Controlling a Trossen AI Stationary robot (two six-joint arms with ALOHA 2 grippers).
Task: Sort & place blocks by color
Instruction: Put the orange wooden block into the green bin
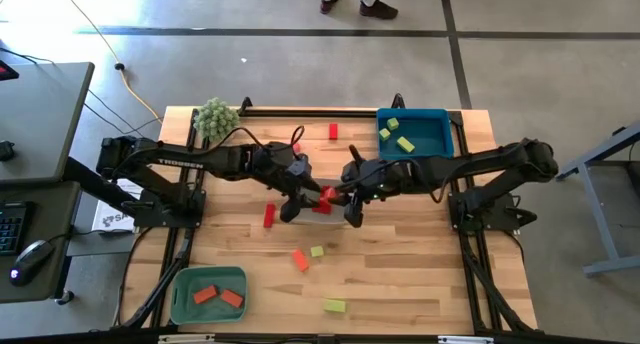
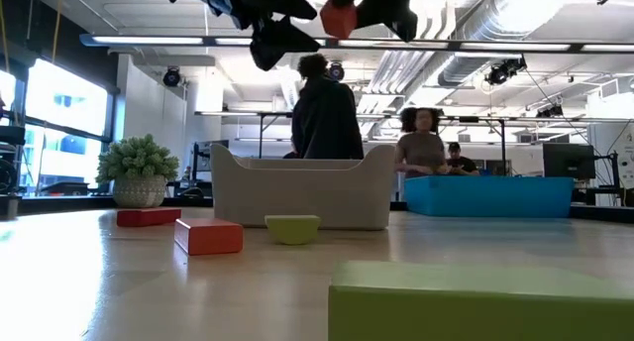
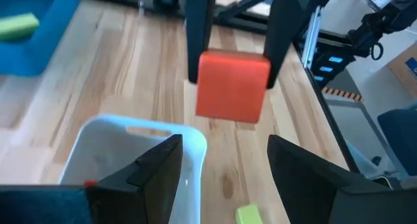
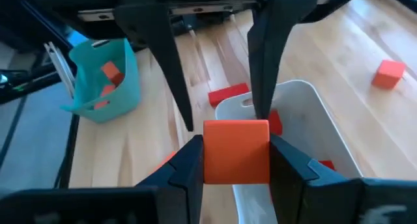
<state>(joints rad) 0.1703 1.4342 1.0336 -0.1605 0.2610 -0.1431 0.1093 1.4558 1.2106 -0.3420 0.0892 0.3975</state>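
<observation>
Handover spot: both arms meet over the middle of the table (image 1: 420, 284), above the white bin (image 4: 306, 129).
Right gripper (image 4: 236, 160): clamped on an orange-red cube (image 4: 236, 151), held up in the air, I'd guess so it can go across or drop into the bin.
Left gripper (image 3: 225, 162): fingers partly open, nothing in them, pointed at that cube as if to receive it.
Sorted so far: yellow-green blocks (image 1: 398, 137) in the blue tray (image 1: 440, 119); orange ones (image 1: 219, 296) in the teal tray (image 1: 180, 284).
Left on the wood: a few red, orange and yellow-green pieces.
Wrist cameras: show red pieces already lying in the white bin, which the arms partly hide from overhead.
Table-level camera: shows the cube hanging high above the bin, and people behind.
</observation>
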